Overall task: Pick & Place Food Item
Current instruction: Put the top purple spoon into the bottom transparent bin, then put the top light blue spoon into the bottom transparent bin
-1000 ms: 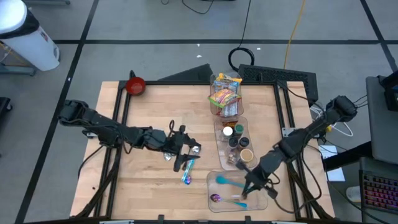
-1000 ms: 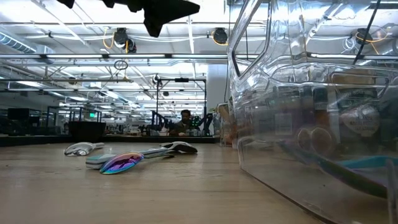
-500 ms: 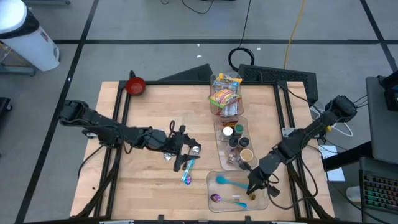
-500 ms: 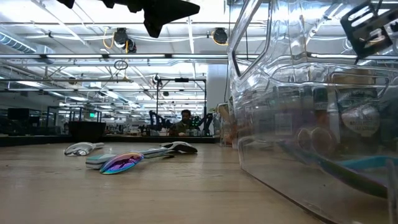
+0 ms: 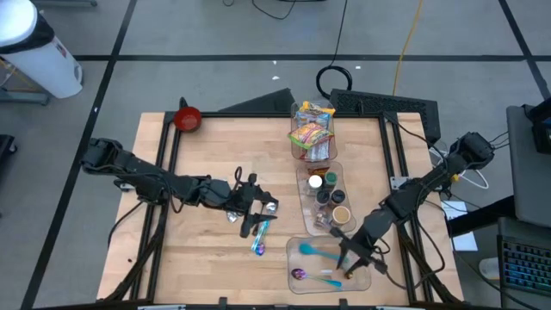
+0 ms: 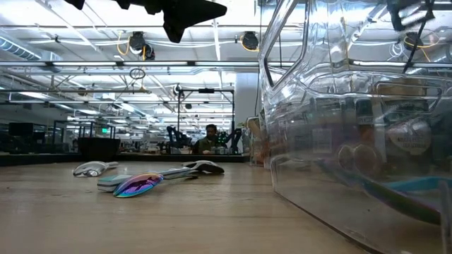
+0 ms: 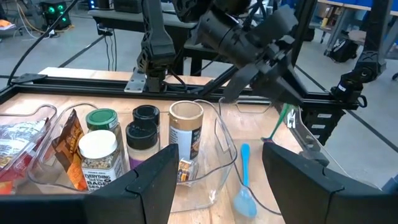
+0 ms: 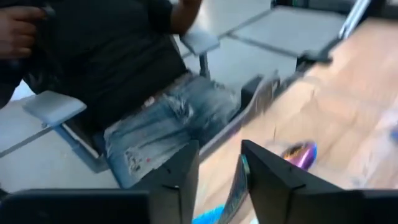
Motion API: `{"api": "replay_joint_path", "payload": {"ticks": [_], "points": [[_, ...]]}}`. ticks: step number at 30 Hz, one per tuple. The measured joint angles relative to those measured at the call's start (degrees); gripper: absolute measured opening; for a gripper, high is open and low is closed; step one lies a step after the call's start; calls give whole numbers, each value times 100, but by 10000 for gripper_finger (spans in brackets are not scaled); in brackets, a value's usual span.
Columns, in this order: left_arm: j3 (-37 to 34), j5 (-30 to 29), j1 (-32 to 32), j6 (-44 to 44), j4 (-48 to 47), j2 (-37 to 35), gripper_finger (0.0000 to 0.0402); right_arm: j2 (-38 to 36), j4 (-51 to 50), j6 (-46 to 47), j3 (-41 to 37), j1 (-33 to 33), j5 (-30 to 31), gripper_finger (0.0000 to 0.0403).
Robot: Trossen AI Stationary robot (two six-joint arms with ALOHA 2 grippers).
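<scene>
Looks like we're at release stage, letting a spoon go. Right gripper [image 5: 351,265] low over clear tray [image 5: 297,256], fingers slightly spread, spoon handle still between them, blue spoon [image 5: 317,252] just beside them. Food, snack bin [image 5: 311,129], sits well apart, past jar tray [image 5: 303,185]. Next: swing over there. Left gripper [image 5: 256,222] idle mid-bench, fingers spread, iridescent spoon [image 5: 258,247] near.

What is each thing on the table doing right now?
left gripper: open, empty, above the loose spoons.
right gripper: fingers apart, over the utensil bin.
jars: upright, lids on.
snack bin: full of packets.
blue spoon: lying flat in the utensil bin.
red bowl: upright at the table corner.
</scene>
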Motion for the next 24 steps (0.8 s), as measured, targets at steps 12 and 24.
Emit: {"api": "replay_joint_path", "payload": {"ticks": [12,24], "points": [[0,-15,0,-44,-95,0,241,0,2027,-953,0,-255,12,196],[0,-1347,164,-2955,-3901,-461,241,-89,2903,-967,0,-1134,778,203]]}}
